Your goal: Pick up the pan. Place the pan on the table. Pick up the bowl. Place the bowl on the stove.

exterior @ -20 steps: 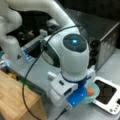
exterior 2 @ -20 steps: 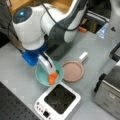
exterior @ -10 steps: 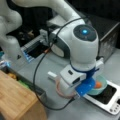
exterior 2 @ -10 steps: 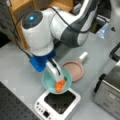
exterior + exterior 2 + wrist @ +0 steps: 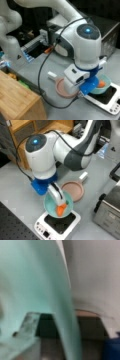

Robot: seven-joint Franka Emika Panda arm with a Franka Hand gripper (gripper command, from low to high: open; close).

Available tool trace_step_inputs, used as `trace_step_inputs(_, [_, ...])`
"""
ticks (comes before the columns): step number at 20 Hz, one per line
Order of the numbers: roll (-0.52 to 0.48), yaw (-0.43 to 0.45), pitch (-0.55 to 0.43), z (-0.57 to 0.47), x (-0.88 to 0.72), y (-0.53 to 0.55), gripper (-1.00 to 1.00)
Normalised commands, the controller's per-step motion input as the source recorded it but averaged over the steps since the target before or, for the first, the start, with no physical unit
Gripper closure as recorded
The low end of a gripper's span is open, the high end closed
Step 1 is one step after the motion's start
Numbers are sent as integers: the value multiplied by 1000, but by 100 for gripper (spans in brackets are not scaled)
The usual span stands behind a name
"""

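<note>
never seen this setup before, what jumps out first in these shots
The big white robot arm fills both front views, its gripper shut on the rim of the small light-teal bowl, which sits over the small white cooktop with a black centre plate. An orange piece lies inside that bowl. The shallow dusty-pink pan with a white stubby handle rests on the matte grey table beside it.

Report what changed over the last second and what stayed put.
The hand, gripping the bowl by its rim, carried it toward a front view's bottom right, from over the table to over the stove. The pan stayed on the table beside the stove.
</note>
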Motion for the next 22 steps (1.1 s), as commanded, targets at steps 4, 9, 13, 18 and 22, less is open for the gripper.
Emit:
trace_step_inputs(4, [-158,19,-47,-126,109,205,100])
trace_step_inputs(9, [-176,79,-46,-62,67,137,100])
trace_step_inputs(13, [-192,83,-57,-81,24,57,100])
trace_step_inputs(18, [-213,90,-59,-156,30,2,100])
trace_step_inputs(22, [-237,126,-59,-178,49,-31,100])
